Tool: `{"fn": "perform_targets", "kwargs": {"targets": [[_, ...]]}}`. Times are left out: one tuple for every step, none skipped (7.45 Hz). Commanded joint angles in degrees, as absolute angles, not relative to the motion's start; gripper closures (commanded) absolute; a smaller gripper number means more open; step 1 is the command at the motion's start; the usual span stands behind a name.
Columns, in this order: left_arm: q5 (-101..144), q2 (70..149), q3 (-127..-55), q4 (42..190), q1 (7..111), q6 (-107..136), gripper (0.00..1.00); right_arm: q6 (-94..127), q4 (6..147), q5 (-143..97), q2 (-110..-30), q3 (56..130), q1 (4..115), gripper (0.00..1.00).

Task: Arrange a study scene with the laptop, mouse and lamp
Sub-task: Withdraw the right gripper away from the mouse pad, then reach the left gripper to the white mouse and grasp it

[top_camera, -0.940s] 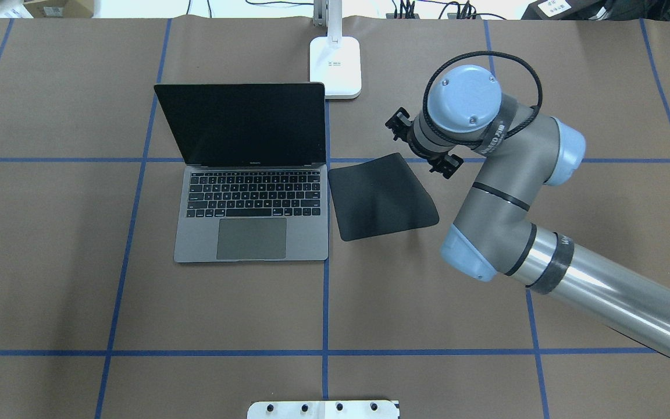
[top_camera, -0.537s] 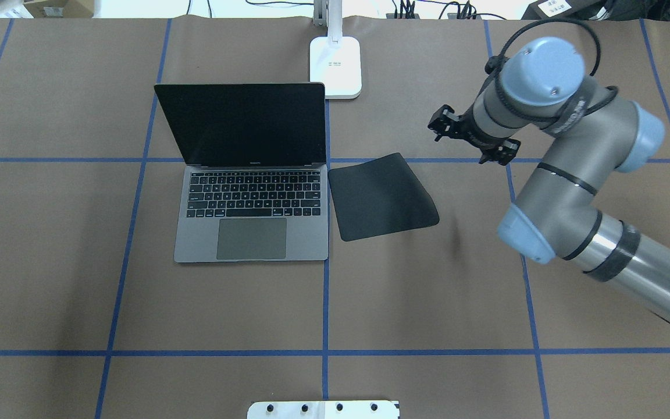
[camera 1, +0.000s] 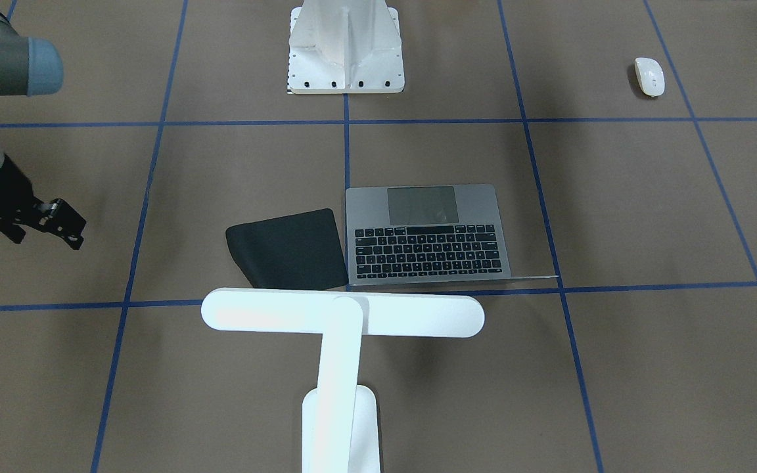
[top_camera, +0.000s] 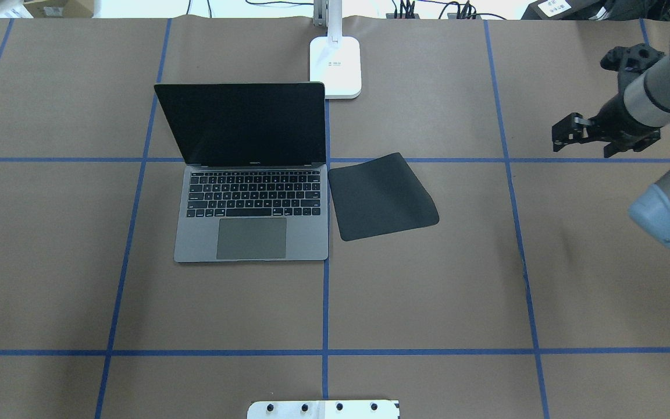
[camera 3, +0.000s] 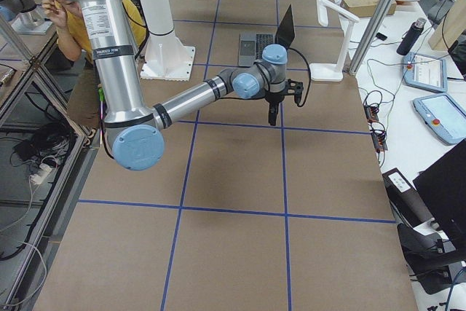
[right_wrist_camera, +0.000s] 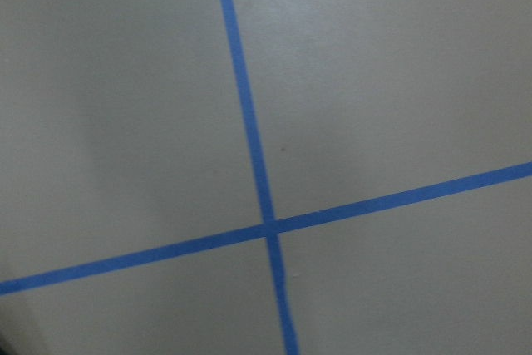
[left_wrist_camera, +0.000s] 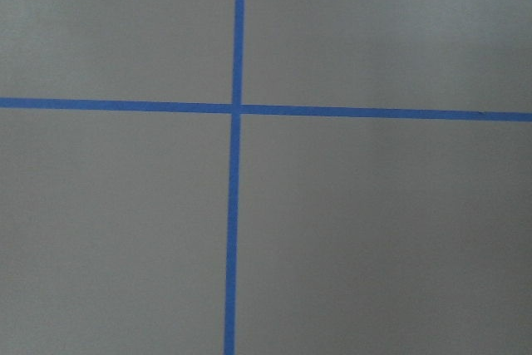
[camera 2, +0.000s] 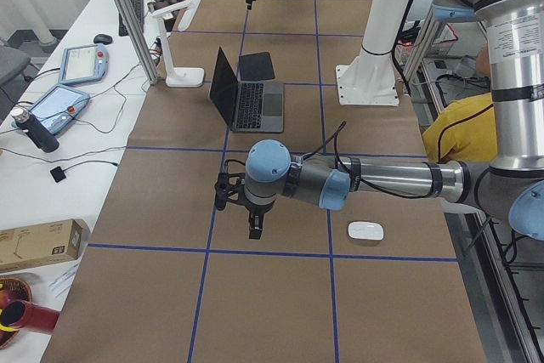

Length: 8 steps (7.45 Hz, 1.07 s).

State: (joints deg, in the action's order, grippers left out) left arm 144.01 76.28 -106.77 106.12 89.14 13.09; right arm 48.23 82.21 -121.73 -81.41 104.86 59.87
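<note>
Farthest to the robot's left lies the mouse, alone on the bare table, close to the robot's edge and well apart from everything else. The left gripper hangs nose-down above the table near the mouse, a little farther out from the robot. Only the side view shows it, so I cannot tell whether its fingers are apart or together, and its wrist camera sees nothing but tape lines. Next comes the laptop, open with its screen upright, and the lamp stands just behind it. Just beside the laptop's right edge sits a black mouse pad, slightly askew. Far right, the right gripper hovers well clear, its fingers seemingly spread and holding nothing.

The mouse looks like the one piece left to place, and the left arm the one to fetch it. To do that well, centre over the mouse first and turn the fingers across its narrow sides. Come straight down and close low and gently, since a glossy rounded shell may squirt out. Carry it high, pass in front of the upright screen, and set it flat mid-pad
</note>
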Motion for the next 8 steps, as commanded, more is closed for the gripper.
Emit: {"fn": "perform_targets", "kwargs": {"targets": [[150.6,72.5,-108.0,113.1,87.9,17.4,0.0,32.6,81.7,-125.3,-89.5,105.8,66.4,0.0],[145.3,69.4,-108.4,115.9,83.0,18.9,0.0,27.8,81.8,-125.7,-92.1,105.8,69.0,0.0],[140.4,66.0,-108.4,119.8,77.7,22.0,0.0,23.0,81.7,-127.6,-95.0,105.7,71.8,0.0],[137.3,61.8,-108.4,124.1,74.0,24.8,0.0,17.7,81.8,-129.8,-97.6,105.7,75.5,0.0],[136.2,58.7,-108.3,126.1,71.7,25.1,0.0,14.5,81.8,-130.2,-100.6,106.0,78.0,0.0],[136.1,56.6,-108.3,127.3,69.6,26.3,0.0,12.4,81.8,-130.3,-103.6,106.3,79.6,0.0],[135.4,54.6,-108.3,129.9,67.1,28.9,0.0,8.8,81.9,-130.3,-106.3,106.9,81.1,0.0],[134.0,52.1,-108.2,133.3,64.4,31.1,0.0,3.7,81.9,-130.2,-109.7,107.1,83.0,0.0]]}}
